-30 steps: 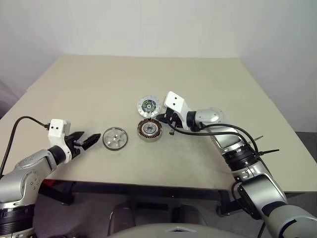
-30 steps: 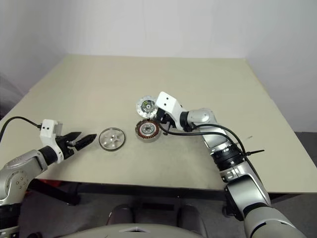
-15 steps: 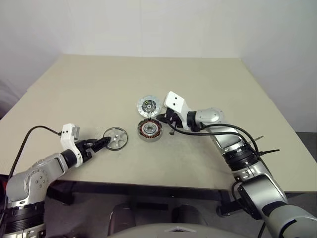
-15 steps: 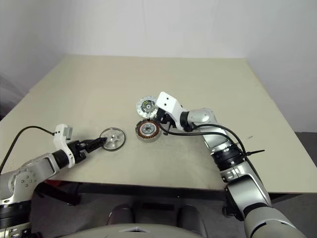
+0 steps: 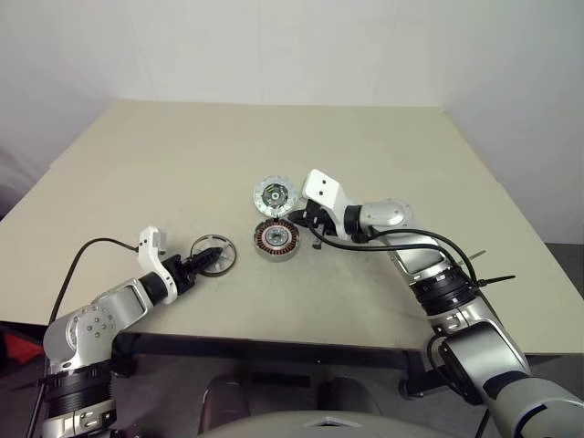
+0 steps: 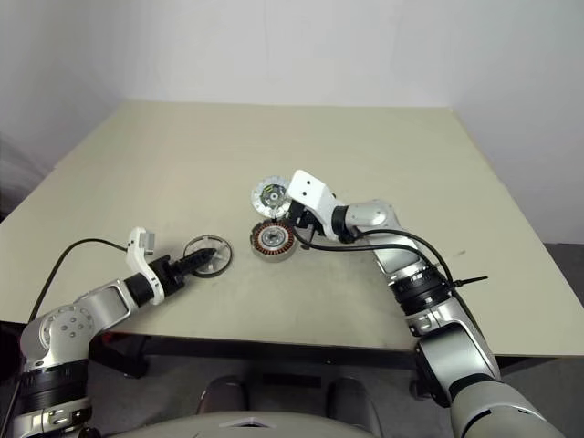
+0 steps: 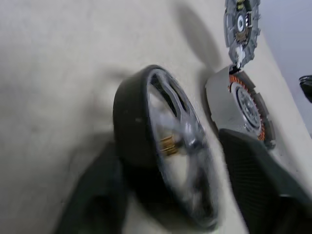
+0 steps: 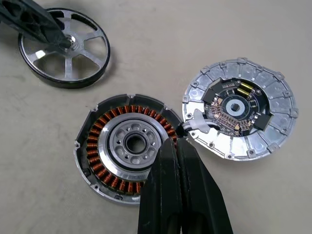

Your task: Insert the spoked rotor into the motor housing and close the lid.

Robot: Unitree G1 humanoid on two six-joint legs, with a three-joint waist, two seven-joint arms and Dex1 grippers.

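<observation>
The flat light-grey metal spoked rotor (image 5: 213, 255) lies on the beige counter (image 5: 274, 146), near its front edge, just left of the round silver-grey motor housing (image 5: 276, 238) with its copper-brown windings. The silvery round lid (image 5: 275, 194), dark circuit face up, lies touching the housing's far side.

The left pincer (image 5: 206, 260) has its black fingers straddling the rotor's rim, one over the spokes near the hub, the other outside the dark rim wall; the jaws stand partly apart, and I cannot tell whether they pinch the rim yet. The right pincer (image 8: 176, 146) is fully closed, holding nothing, its tips hovering above the housing's edge beside the lid.

The rotor looks rigid, thin and fairly light, but smooth metal will probably slip between the fingers. The raised rim seems the best hold: one finger through a spoke opening, one on the outer wall. A one-sided rim hold may let the disc tilt. Magnets in the rim could snatch it toward the housing, so the hold should be firm.
</observation>
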